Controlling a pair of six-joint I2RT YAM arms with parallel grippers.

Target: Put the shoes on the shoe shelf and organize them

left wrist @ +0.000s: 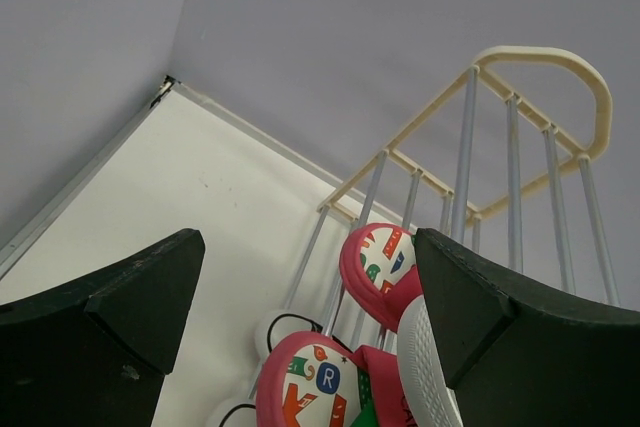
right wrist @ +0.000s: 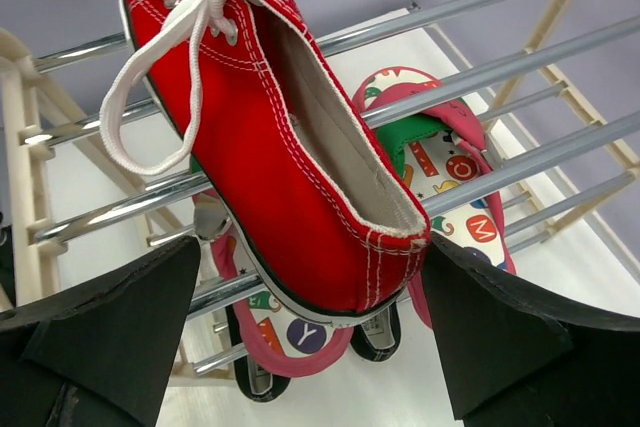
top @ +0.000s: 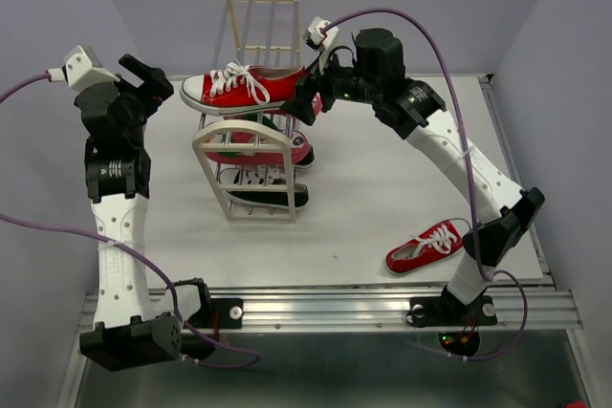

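The shoe shelf (top: 244, 140) stands mid-table. One red sneaker (top: 244, 88) lies across its top rods, toe to the left. My right gripper (top: 311, 95) is open with its jaws astride that sneaker's heel (right wrist: 330, 197); the right finger is close against the heel and the left finger stands apart. My left gripper (top: 158, 83) is open and empty beside the toe, whose white sole (left wrist: 425, 372) shows by the right finger. The pink flip-flops (right wrist: 450, 162) lie on the tier below. The black sneakers (top: 273, 196) sit on the lowest tier. The second red sneaker (top: 426, 247) lies on the table.
The second red sneaker lies at the front right, close to my right arm's lower link (top: 492, 236). Grey walls close the table at the back and both sides. A metal rail (top: 335, 308) runs along the near edge.
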